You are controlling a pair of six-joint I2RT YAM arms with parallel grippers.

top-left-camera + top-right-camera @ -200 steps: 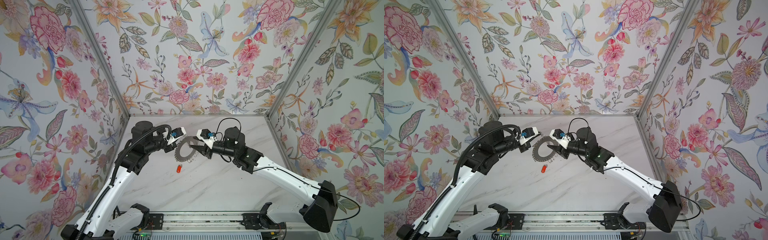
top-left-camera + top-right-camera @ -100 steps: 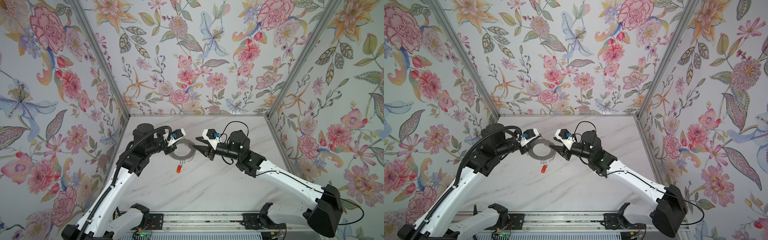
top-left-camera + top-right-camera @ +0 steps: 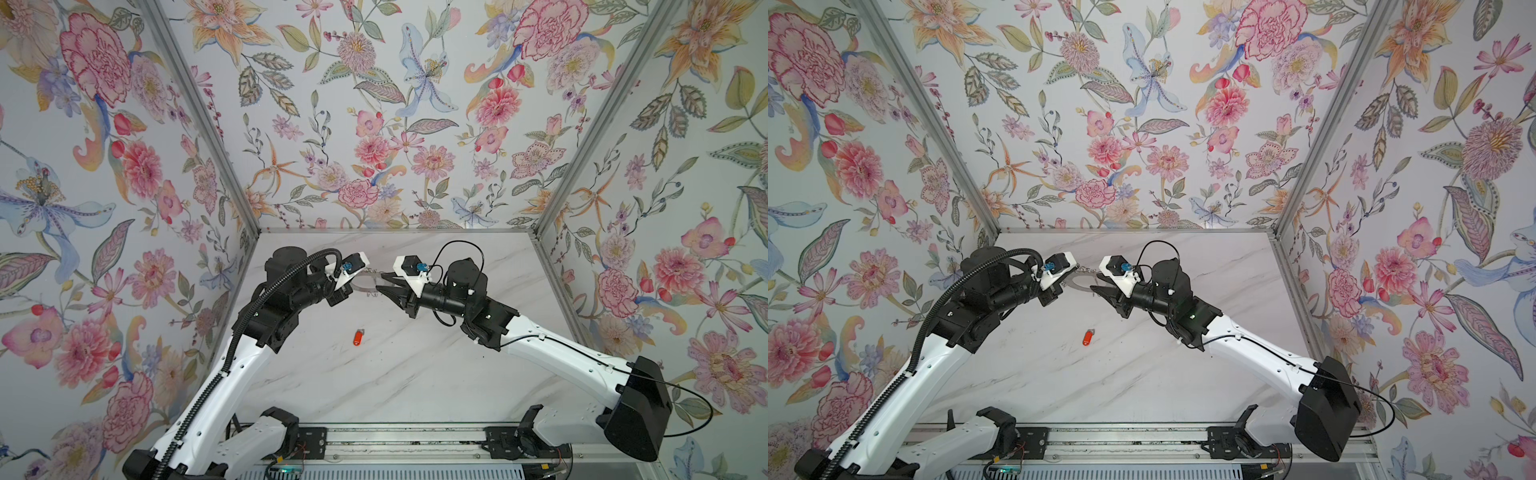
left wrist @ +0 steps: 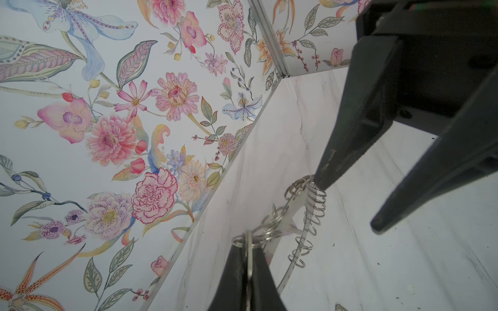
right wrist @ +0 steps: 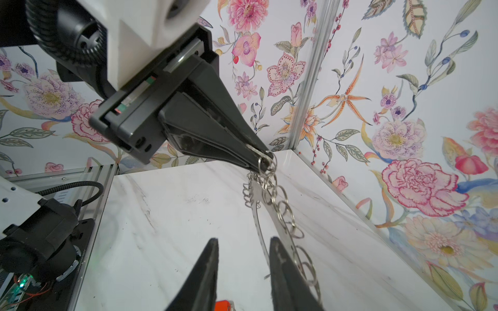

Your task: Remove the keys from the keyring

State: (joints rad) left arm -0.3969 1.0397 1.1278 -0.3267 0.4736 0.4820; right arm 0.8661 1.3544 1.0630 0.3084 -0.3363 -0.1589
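an orange fob (image 3: 358,337) lies alone on the tabletop (image 3: 395,374), well apart from the keyring (image 5: 258,195), which is held up between the two arms. the left gripper (image 4: 247,249) has its fingers pinched tight on the ring's looped rim. the right gripper (image 5: 244,242) has its fingers partly apart, one seemingly touching the loops.

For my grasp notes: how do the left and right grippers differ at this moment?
The left gripper is shut on a loop of the keyring; the right gripper has jaws apart and holds nothing. The left carries the ring; the right only meets its loops with one fingertip. Both have black tapered fingers.
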